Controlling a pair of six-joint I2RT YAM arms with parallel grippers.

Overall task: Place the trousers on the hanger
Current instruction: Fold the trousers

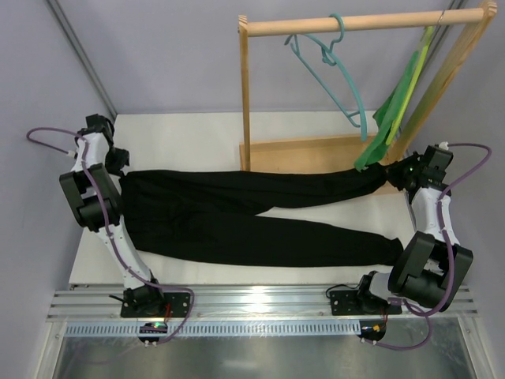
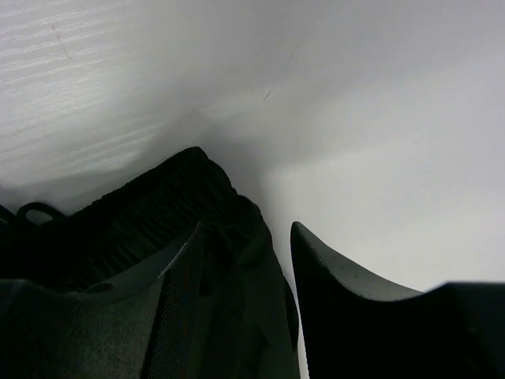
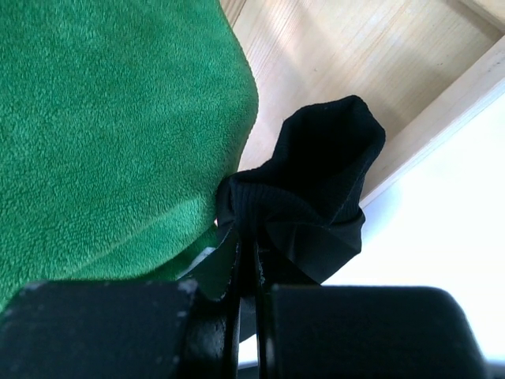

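The trousers [image 1: 237, 221] lie flat across the middle of the white table [image 1: 197, 130], waistband toward the left edge and both legs running toward the right edge. The nearer leg ends on the table short of the right edge. The farther leg reaches the wooden base [image 1: 308, 154] of a rack standing at the table's far right corner.

The left pincer [image 1: 118, 162] sits at the waistband by the left edge. In the left wrist view its fingers [image 2: 347, 316] stand moderately apart, with bare table showing between the tips. The ribbed waistband [image 2: 158, 205] bunches against the left finger and spills partly into the gap, but it is not clamped.

The right pincer [image 1: 404, 170] is at the rack base, near the right edge. The right wrist view shows its jaws pressed together on the cuff [image 3: 316, 174] of the farther leg, which stands up out of the grip. The cuff touches a green cloth [image 3: 102, 118] on one side, with the wooden base behind it.

The hanger [image 1: 342, 35] hangs by its hook from the rack's top rail [image 1: 379, 20], well apart from the trousers. The green cloth [image 1: 394, 118] hangs to the right of it on the same rail, beside a yellow-green hanger [image 1: 418, 67].
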